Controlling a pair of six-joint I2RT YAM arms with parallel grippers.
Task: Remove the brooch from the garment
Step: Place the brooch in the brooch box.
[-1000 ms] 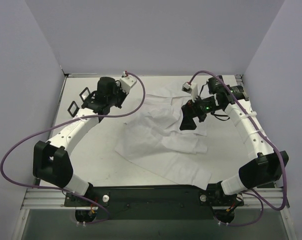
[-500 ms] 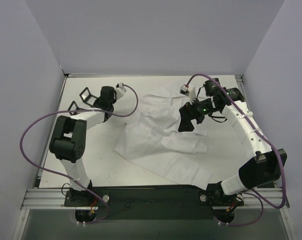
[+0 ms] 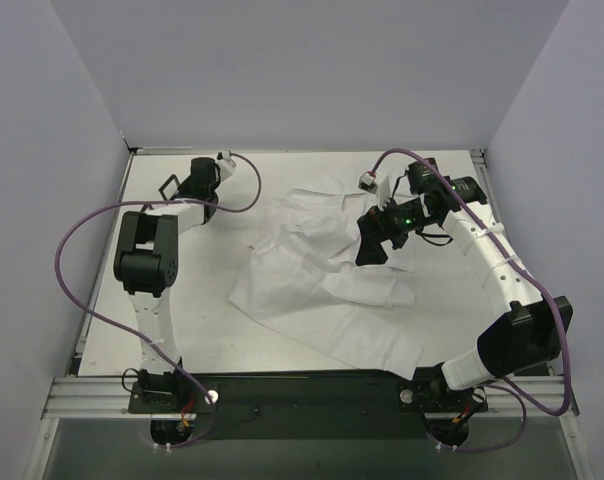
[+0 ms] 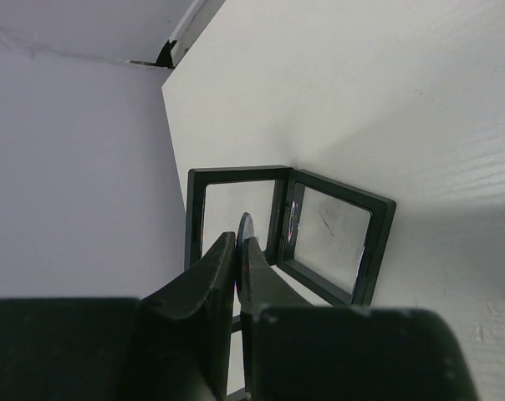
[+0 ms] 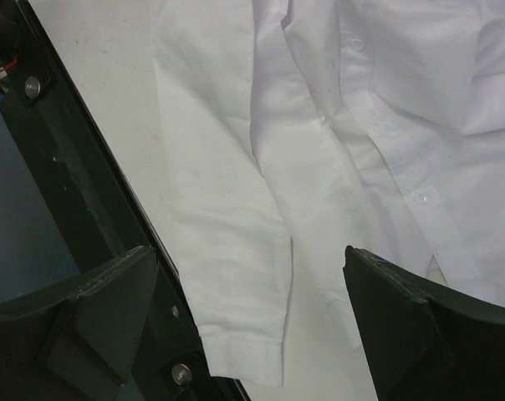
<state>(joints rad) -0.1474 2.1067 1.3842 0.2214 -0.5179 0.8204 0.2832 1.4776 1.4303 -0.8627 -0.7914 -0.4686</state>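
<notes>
The garment [image 3: 322,280] is a white shirt lying crumpled across the middle of the table. My left gripper [image 3: 174,185] is at the far left, away from it. In the left wrist view that gripper [image 4: 239,242] is shut on a thin dark disc, the brooch [image 4: 246,222], whose edge sticks out past the fingertips. It hangs over an open black case [image 4: 328,238]. My right gripper [image 3: 372,245] hovers above the shirt's right part. Its fingers [image 5: 110,309] stand wide open over a sleeve and cuff [image 5: 236,276], holding nothing.
The black hinged case [image 3: 167,186] lies near the far-left corner, close to the left wall [image 4: 68,167]. Purple cables [image 3: 82,240] loop off both arms. The black base rail [image 3: 302,395] runs along the near edge, by the shirt's cuff [image 5: 244,363].
My left arm has stretched out forward with its elbow lowered. Its gripper has carried the brooch toward the far-left corner, over the case. The right gripper has barely moved.
</notes>
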